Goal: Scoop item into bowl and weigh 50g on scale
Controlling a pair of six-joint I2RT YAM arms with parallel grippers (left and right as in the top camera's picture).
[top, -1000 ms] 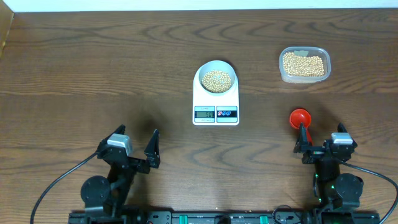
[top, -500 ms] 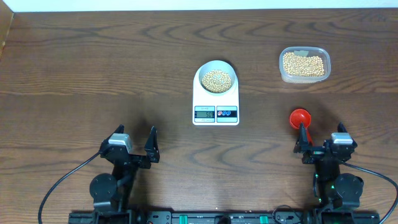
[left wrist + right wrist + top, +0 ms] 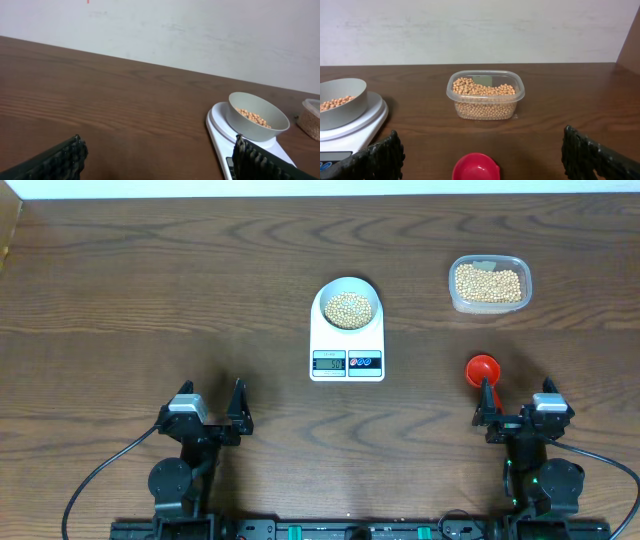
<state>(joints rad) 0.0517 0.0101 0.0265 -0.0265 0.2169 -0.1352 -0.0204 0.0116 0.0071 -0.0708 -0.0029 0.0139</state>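
Note:
The pale bowl (image 3: 347, 290) holds tan beans (image 3: 347, 310) and stands on the white scale (image 3: 347, 363) at the table's middle. They also show in the left wrist view: the bowl (image 3: 250, 125), the beans (image 3: 254, 117) and the scale (image 3: 218, 125). More beans fill a clear tub (image 3: 489, 283) at the back right, which also shows in the right wrist view (image 3: 485, 95). A red scoop (image 3: 483, 370) lies on the table just ahead of my right gripper (image 3: 520, 412), its handle toward the wide-open jaws. My left gripper (image 3: 211, 398) is open and empty at the near left.
The right wrist view also shows the bowl (image 3: 340, 102) on the scale (image 3: 355, 130) at the left. A pale wall stands behind the table's far edge. A brown panel (image 3: 631, 45) stands at the far right.
My left gripper has come down and turned a little. The right arm, scoop, bowl and scale have not moved.

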